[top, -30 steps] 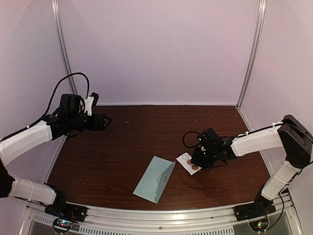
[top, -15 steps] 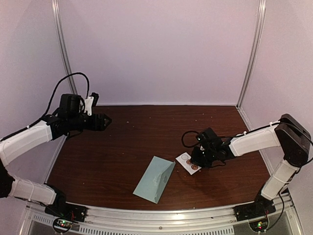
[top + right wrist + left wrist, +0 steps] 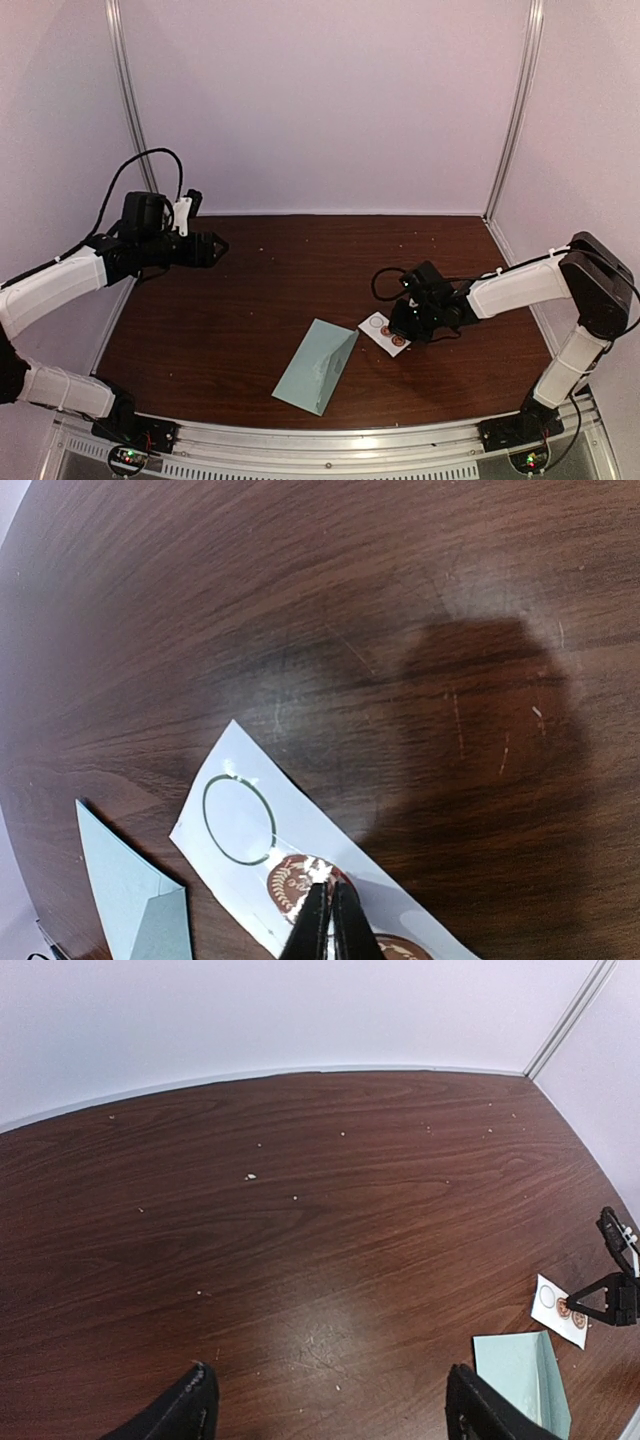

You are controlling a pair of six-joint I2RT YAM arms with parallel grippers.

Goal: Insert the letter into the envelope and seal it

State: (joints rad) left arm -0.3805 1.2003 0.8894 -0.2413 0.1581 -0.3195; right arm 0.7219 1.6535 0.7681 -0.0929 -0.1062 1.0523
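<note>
Pinching together over the white sticker strip [image 3: 235, 780], the right gripper [image 3: 328, 905] has its two dark fingertips closed against each other with no gap showing, and their tips press on the upper edge of a brown round sticker [image 3: 290, 882] printed with a pale wreath pattern. A small whitish fleck sits right at the tips, but it cannot be told whether the sticker's edge is actually caught between them. Just beyond that sticker on the same strip is an empty round outline [image 3: 238, 818], and part of a second brown sticker [image 3: 400, 948] shows at the bottom edge of the right wrist view. The envelope [image 3: 318, 365], pale teal-green, lies flat on the dark wooden table [image 3: 300, 260] near its front edge and about midway between the arm bases, turned at a slant; its upper right corner comes close beside the strip, though whether the two touch cannot be told. In the right wrist view a pointed part of the envelope with a fold line appears at lower left. The left gripper [image 3: 215, 246] hangs over the far left of the table, well apart from the envelope, its fingers [image 3: 188, 1408] spread wide with only bare wood between them.
</note>
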